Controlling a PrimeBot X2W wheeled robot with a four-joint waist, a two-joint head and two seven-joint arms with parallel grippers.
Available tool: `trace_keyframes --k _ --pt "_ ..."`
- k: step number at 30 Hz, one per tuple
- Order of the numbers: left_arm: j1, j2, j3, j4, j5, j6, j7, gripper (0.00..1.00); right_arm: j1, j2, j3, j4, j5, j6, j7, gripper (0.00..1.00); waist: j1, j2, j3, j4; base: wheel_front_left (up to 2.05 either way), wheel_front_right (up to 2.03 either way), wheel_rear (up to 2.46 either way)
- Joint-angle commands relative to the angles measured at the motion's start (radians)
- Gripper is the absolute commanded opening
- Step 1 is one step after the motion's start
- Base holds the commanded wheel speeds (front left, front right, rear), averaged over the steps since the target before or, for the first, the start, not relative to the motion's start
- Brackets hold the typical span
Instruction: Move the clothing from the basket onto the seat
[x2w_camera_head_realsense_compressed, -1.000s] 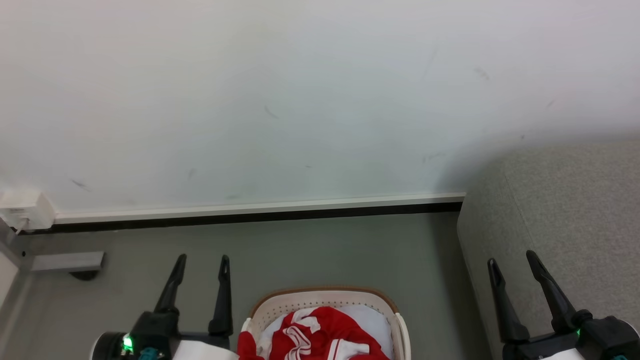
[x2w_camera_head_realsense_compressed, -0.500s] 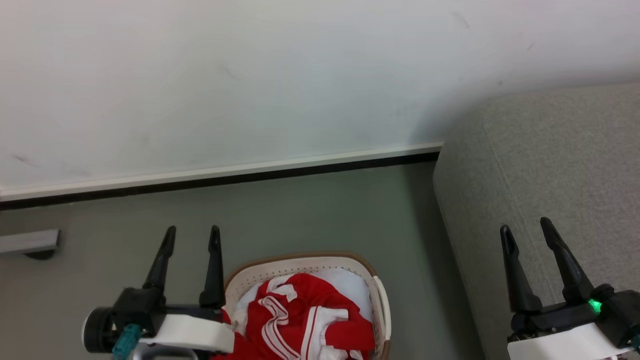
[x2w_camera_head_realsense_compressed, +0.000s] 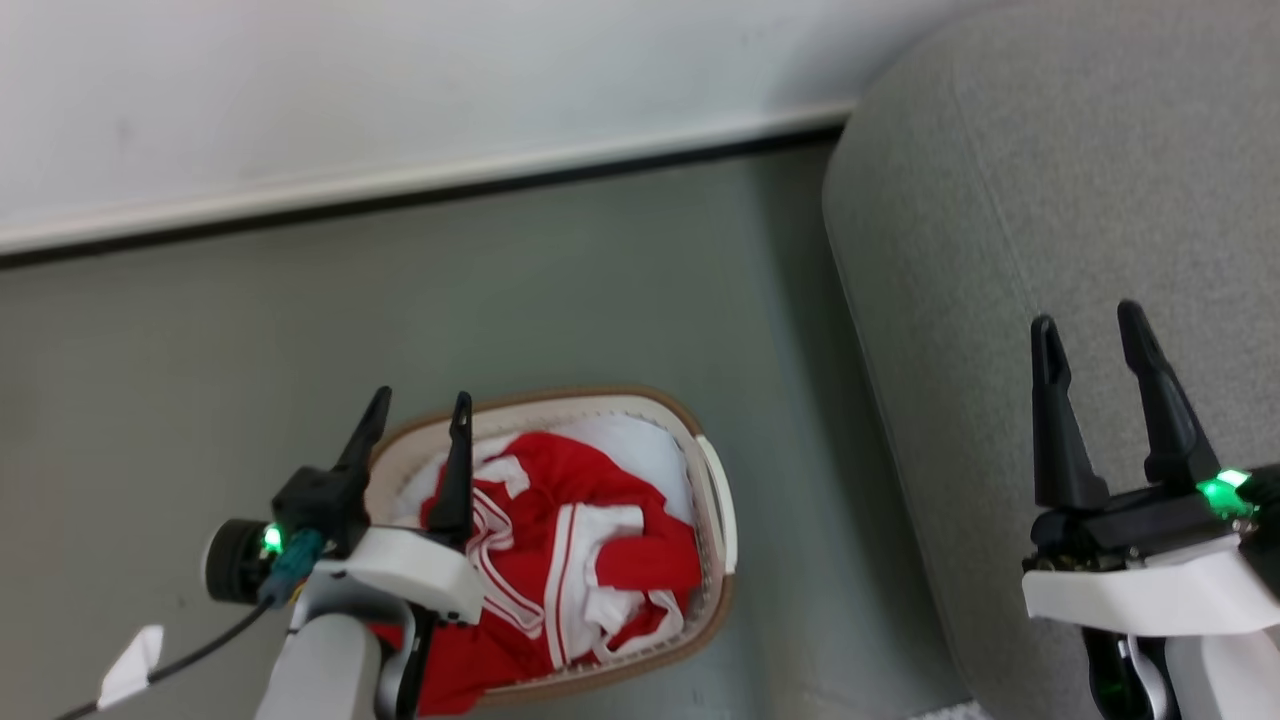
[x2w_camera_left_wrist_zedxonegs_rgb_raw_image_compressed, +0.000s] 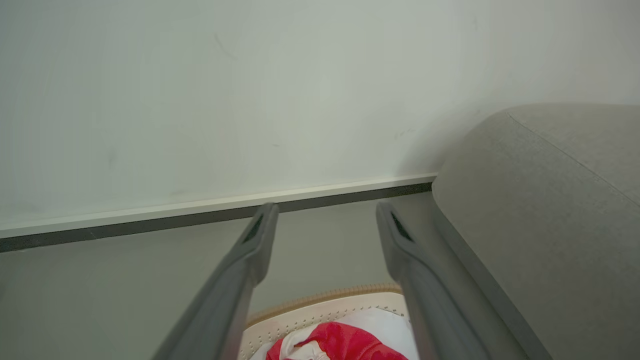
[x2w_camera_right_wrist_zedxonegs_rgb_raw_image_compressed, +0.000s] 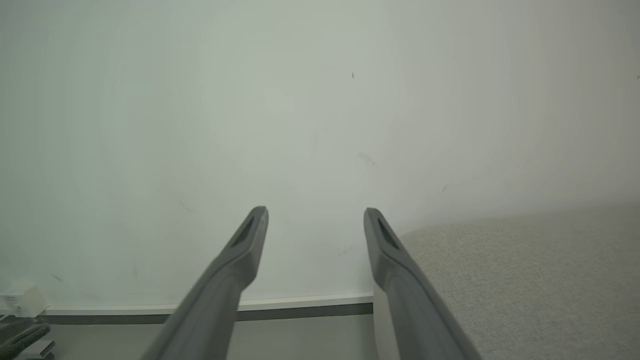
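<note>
The head camera has tipped down over the last second, so the whole picture has slid and the basket (x2w_camera_head_realsense_compressed: 716, 500) now shows almost whole instead of only its far rim; that shift belongs to the camera, not the basket. What has really moved is the left gripper (x2w_camera_head_realsense_compressed: 421, 398): it stood clear to the left of the basket, and now its two fingers cross the basket's left rim in the head view. They are spread wide with nothing between them, and the left wrist view puts them above the basket, not down in it. The red and white shirt (x2w_camera_head_realsense_compressed: 600, 560) lies crumpled inside the basket on a pale cloth (x2w_camera_head_realsense_compressed: 645, 450), untouched. The right gripper (x2w_camera_head_realsense_compressed: 1087, 315) hangs well to the right of the basket, over the sofa (x2w_camera_head_realsense_compressed: 980, 200), also spread and empty. I judge the reach begun but no grasp made; the left arm needs to dip into the basket and close on a red fold, not the pale cloth
</note>
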Motion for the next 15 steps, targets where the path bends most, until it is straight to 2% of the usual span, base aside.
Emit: trace_keyframes --k 1,10,15 --pt "-0.023 0.013 -0.002 0.026 0.013 -0.006 0.000 1.00 -0.019 0.001 -0.003 -0.005 0.008 -0.002 0.000 1.00 -0.0002 0.0000 0.078 -0.041 0.00 0.00 0.00" --pt "-0.198 0.048 -0.059 0.361 0.037 -0.067 0.002 1.00 -0.099 0.027 0.003 -0.028 0.025 -0.002 0.000 1.00 -0.0002 0.0000 0.216 -0.098 0.00 0.00 0.00" --pt "-0.293 0.068 -0.091 0.543 0.029 -0.090 0.050 1.00 -0.139 0.035 0.020 -0.041 0.034 -0.002 0.001 1.00 -0.0002 0.0000 0.277 -0.142 0.00 0.00 0.00"
